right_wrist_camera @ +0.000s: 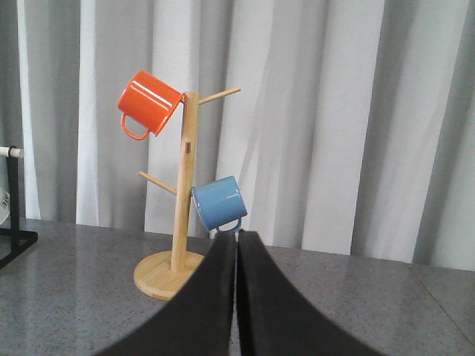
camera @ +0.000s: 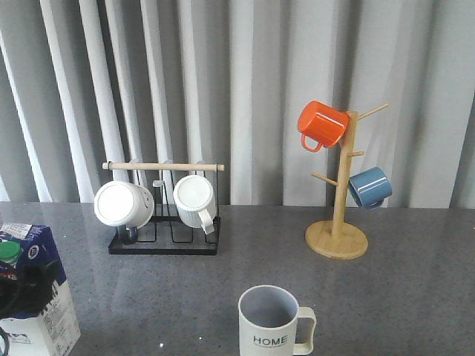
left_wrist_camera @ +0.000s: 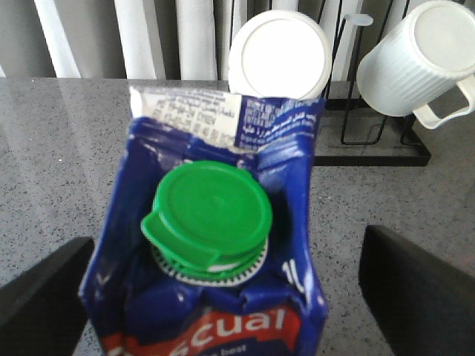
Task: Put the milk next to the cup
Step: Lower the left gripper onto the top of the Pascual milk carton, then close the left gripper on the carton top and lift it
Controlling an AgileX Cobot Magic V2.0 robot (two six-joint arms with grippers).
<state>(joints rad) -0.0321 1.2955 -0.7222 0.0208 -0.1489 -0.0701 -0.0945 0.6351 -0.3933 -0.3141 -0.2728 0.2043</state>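
While the milk carton (camera: 33, 297) stands at the counter's (camera: 415, 289) far left edge, the left gripper (left_wrist_camera: 223, 289) straddles it, fingers apart, not touching. Well right sits the HOME cup (camera: 273, 322). The right gripper's (right_wrist_camera: 236, 297) fingers are pressed together, empty.

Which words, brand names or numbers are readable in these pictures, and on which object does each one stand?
"HOME": black letters on the cream-white cup, front view; a line of smaller print beneath it is too small to read.
"scual": white letters on the red label of the milk carton, left wrist view; the start of the word is cut off.
Fine print on the carton's top flap and side panel: too small and blurred to read.
The other mugs show no text.
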